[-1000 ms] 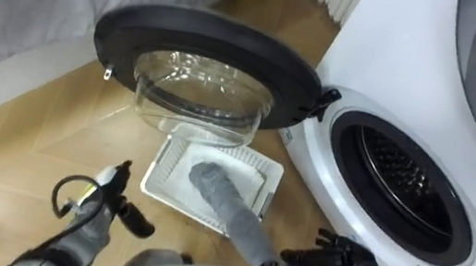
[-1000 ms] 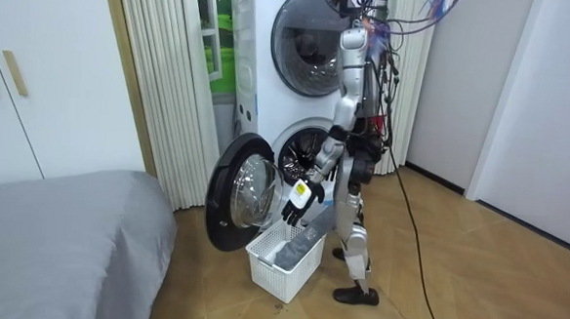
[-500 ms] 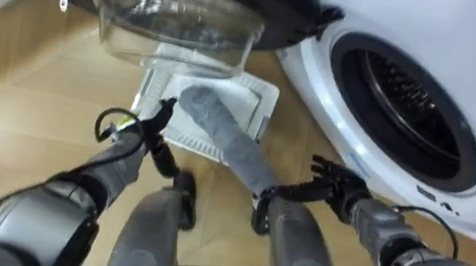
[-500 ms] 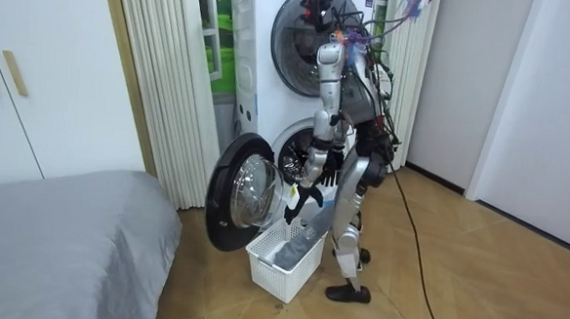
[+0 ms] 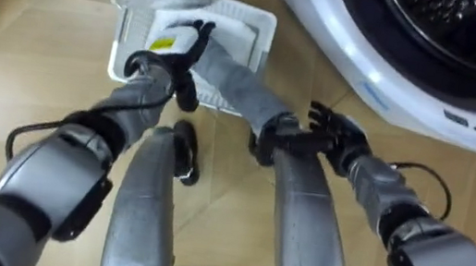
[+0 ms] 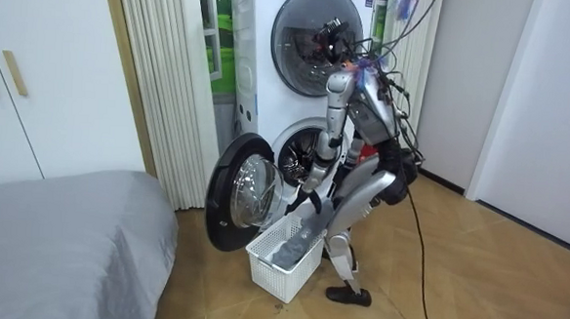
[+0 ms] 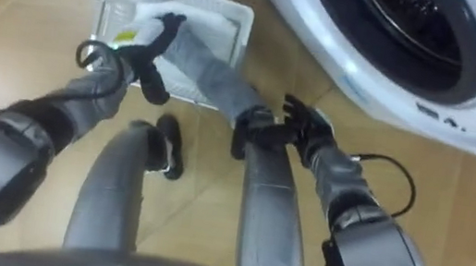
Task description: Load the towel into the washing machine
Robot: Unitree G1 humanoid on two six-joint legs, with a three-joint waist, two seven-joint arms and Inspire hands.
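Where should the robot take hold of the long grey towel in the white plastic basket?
Probably mid-length, from above: the long grey towel leans slanted over the white plastic basket's rim, so fingers can curl round its narrow, raised body.

Grey towel just right of the black left hand; white slatted basket beneath; white, black-rimmed washing machine beyond; tan wood-grain floor.
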